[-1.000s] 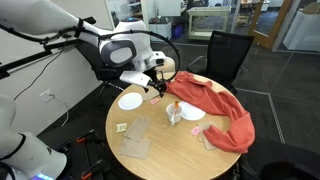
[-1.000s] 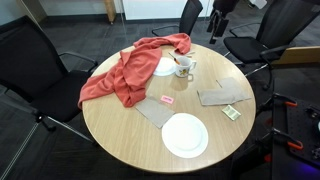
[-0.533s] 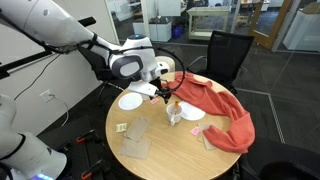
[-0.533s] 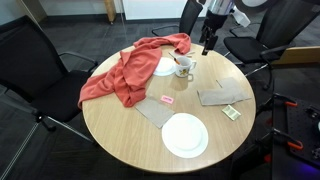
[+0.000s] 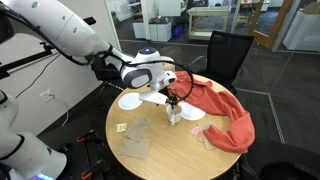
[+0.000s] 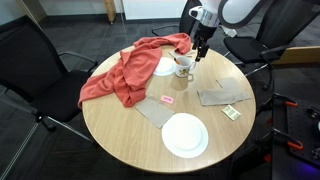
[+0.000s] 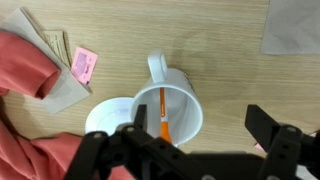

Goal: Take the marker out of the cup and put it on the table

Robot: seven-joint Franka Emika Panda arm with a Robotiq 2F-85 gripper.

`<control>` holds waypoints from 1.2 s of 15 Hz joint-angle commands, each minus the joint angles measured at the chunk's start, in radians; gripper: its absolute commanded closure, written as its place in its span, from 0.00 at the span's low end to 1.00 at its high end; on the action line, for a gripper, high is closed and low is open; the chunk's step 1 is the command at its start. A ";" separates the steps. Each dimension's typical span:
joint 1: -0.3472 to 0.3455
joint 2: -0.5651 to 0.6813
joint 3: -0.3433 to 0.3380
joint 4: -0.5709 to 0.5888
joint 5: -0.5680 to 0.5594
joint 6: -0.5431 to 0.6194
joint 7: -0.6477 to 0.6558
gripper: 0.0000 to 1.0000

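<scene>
The small whitish cup [image 7: 171,106] stands upright on the light wood table [image 7: 220,40], its handle pointing to the top of the wrist view. The marker [image 7: 164,112], a slim orange stick, leans inside it. My gripper [image 7: 205,140] is open, directly above the cup, its fingers spread to either side of the rim's lower edge. In both exterior views the gripper [image 5: 176,98] [image 6: 200,47] hangs just over the cup [image 5: 174,113] [image 6: 183,67], beside the red cloth [image 6: 125,70].
A white plate [image 6: 185,135] lies near the table's edge. Grey cloths [image 6: 222,96] [image 6: 155,110], a pink note [image 7: 84,64] and a small saucer [image 7: 108,114] lie around the cup. Black chairs surround the table.
The arm has come down, from higher over the table to just above the cup.
</scene>
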 commanded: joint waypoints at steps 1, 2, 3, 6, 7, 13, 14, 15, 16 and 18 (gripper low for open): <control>-0.017 0.005 0.019 0.007 -0.014 -0.002 0.009 0.00; -0.016 0.008 0.016 0.010 -0.016 0.005 0.019 0.00; -0.023 0.013 0.024 0.017 -0.003 0.007 0.006 0.00; -0.029 0.031 0.028 0.037 0.004 0.011 0.006 0.00; -0.034 0.039 0.032 0.045 0.010 0.009 0.001 0.00; -0.058 0.093 0.057 0.104 0.019 -0.001 -0.007 0.33; -0.062 0.103 0.063 0.116 0.019 -0.001 -0.008 0.32; -0.064 0.112 0.065 0.126 0.017 -0.003 -0.006 0.36; -0.064 0.124 0.066 0.140 0.014 -0.003 -0.001 0.36; -0.066 0.146 0.070 0.166 0.009 -0.006 0.002 0.46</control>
